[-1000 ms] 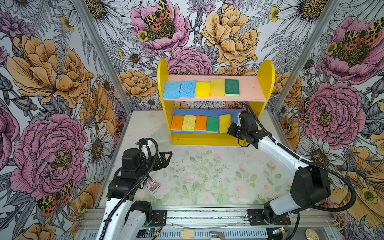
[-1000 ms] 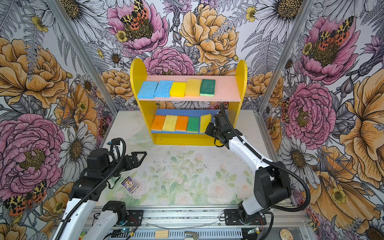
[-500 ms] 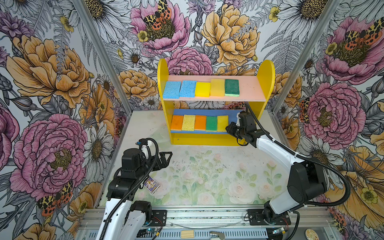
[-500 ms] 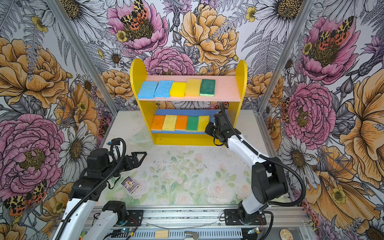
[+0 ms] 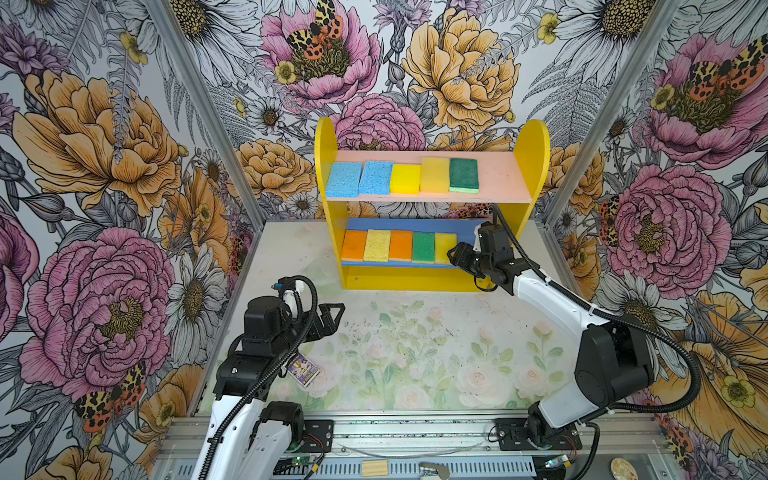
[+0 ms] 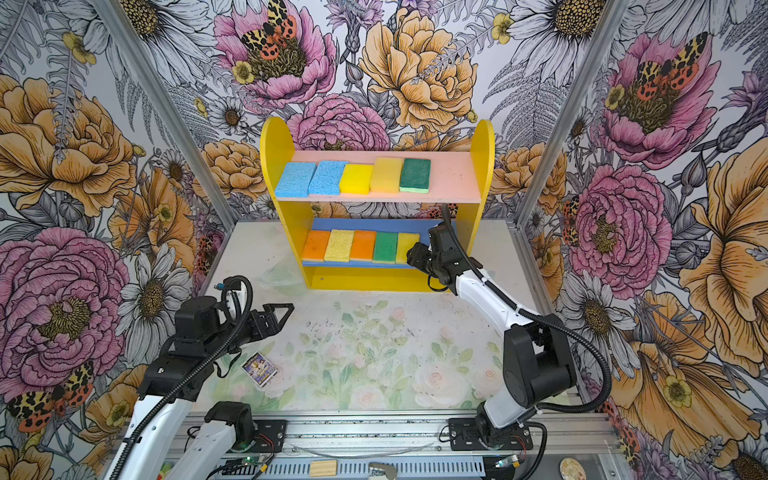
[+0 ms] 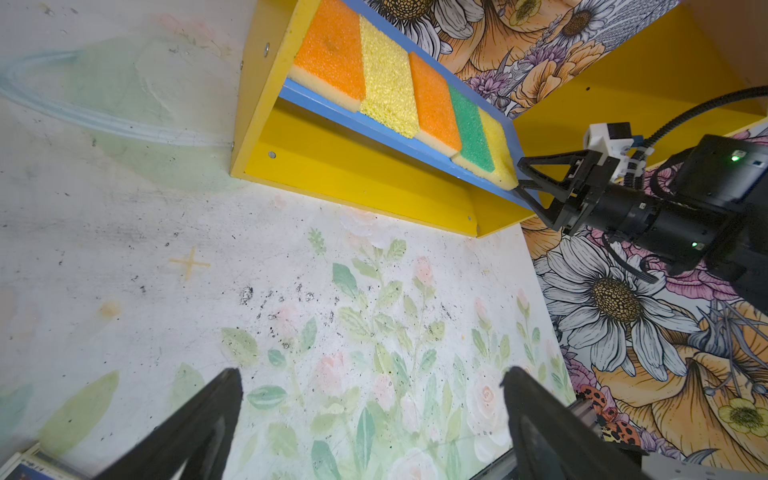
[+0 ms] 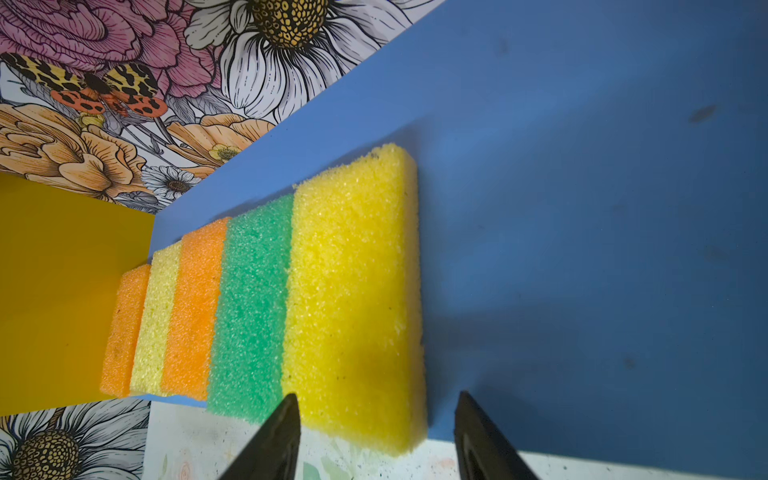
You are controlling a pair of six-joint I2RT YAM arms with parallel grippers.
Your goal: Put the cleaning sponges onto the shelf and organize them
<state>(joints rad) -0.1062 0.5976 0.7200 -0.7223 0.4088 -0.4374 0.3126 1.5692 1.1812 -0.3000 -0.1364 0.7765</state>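
At the front edge of the blue board (image 5: 466,232), right hand (image 5: 452,254) stands released around the tenth sponge (image 8: 353,291). Next: straight withdrawal.

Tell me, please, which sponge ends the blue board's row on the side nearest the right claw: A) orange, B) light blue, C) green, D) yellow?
D: the yellow sponge lies last in the row on the blue board, beside the green sponge, with the open right claw at its front edge.
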